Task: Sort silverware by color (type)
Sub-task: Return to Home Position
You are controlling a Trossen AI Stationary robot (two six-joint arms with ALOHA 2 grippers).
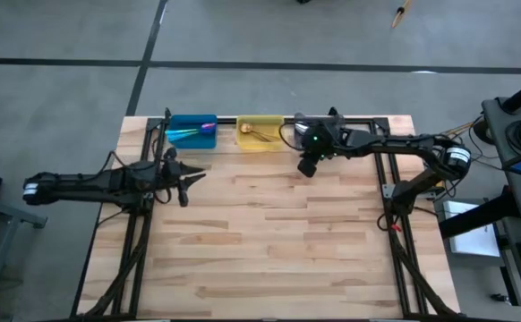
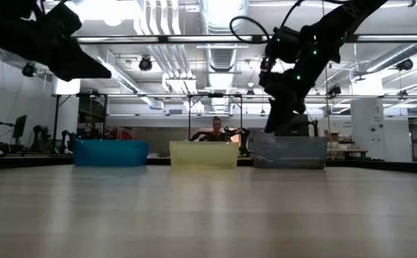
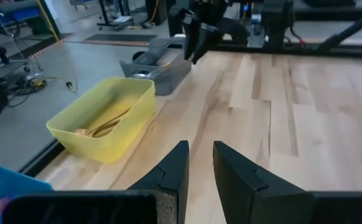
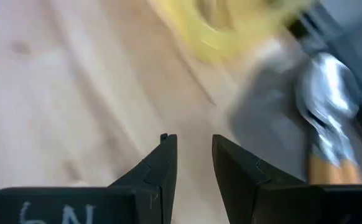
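Observation:
Spoons lie in three bins along the table's far edge. The blue bin (image 1: 192, 131) holds purple-blue spoons with teal handles (image 1: 189, 134). The yellow bin (image 3: 106, 115) holds gold spoons (image 3: 106, 126). The gray bin (image 4: 274, 124) holds silver-bowled spoons with orange handles (image 4: 330, 118). My left gripper (image 1: 189, 176) hovers above the table on the near side of the blue bin, slightly open and empty. My right gripper (image 1: 307, 165) hangs just on the near side of the gray bin, slightly open and empty. My right arm covers most of the gray bin in the high view.
The three bins stand side by side in the low view: blue bin (image 2: 110, 153), yellow bin (image 2: 203, 154), gray bin (image 2: 289, 151). Bare wooden tabletop (image 1: 278, 241) stretches from the bins to the near edge. Black frame rails (image 1: 395, 224) run along the table's sides.

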